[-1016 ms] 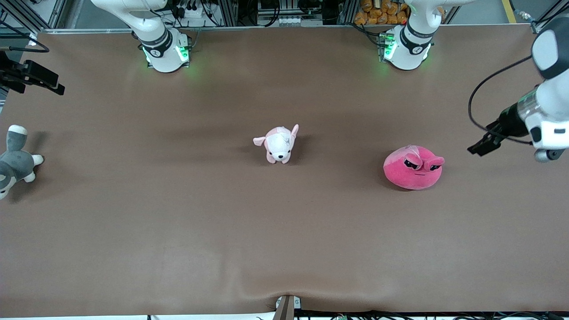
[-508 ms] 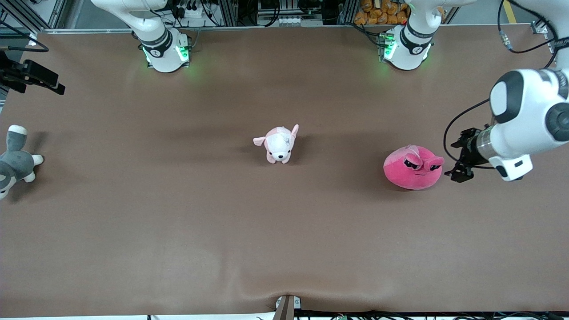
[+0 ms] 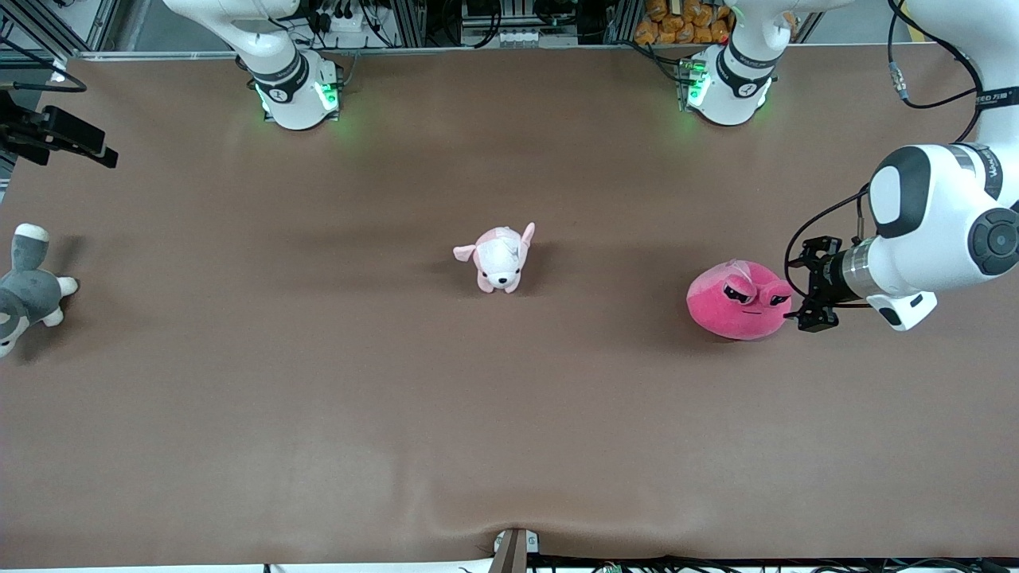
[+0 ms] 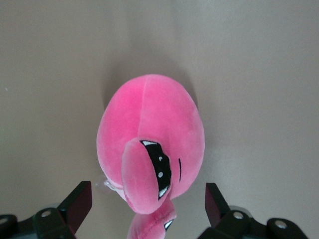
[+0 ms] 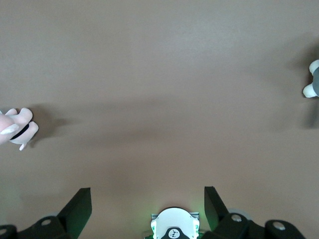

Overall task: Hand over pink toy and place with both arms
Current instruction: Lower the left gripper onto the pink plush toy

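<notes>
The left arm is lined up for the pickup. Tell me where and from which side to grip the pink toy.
Probably grip the pink toy across its rounded body, just below the stalk eyes, coming in from the left arm's end of the table. The left gripper is open above the toy's eye end, its fingers not yet around the soft dome, which should squash into a hold.

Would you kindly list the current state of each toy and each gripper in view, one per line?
pink toy: resting on the table, not gripped.
left gripper: open, still well above the table, over the pink toy's eye end, fingers not yet around it.
right gripper: open, empty, waiting above the table near its base.
puppy plush: standing mid-table, untouched.
grey-and-white plush: lying at the right arm's end of the table, untouched.
</notes>
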{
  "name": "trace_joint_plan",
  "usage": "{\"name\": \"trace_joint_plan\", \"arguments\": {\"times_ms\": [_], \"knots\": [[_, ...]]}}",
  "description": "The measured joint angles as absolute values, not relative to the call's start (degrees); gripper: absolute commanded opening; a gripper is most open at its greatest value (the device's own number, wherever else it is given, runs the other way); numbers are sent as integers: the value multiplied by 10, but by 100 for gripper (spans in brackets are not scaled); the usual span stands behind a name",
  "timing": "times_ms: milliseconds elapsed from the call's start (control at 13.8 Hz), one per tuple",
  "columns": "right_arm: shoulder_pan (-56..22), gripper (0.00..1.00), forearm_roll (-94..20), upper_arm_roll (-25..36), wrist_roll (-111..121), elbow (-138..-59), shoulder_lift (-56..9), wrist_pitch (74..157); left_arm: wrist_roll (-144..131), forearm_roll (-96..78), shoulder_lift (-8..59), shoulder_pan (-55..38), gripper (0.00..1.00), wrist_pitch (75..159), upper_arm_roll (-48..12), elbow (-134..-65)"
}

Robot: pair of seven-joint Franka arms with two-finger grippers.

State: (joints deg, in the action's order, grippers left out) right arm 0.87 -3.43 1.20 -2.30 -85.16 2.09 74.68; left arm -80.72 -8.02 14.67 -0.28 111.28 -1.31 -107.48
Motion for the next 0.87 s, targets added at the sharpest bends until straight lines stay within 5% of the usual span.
{"name": "trace_joint_plan", "arguments": {"times_ms": [363, 726, 871], "knots": [[-17, 100, -35, 11, -23, -852, -11, 766, -807, -86, 176, 4, 94, 1121, -13, -1078], [-17, 100, -35, 13, 38, -852, -13, 767, -808, -87, 193, 3, 31, 1133, -14, -1080], [-17, 100, -35, 13, 62, -851, -12, 771, -808, -87, 195, 3, 20, 1133, -14, -1080]]}}
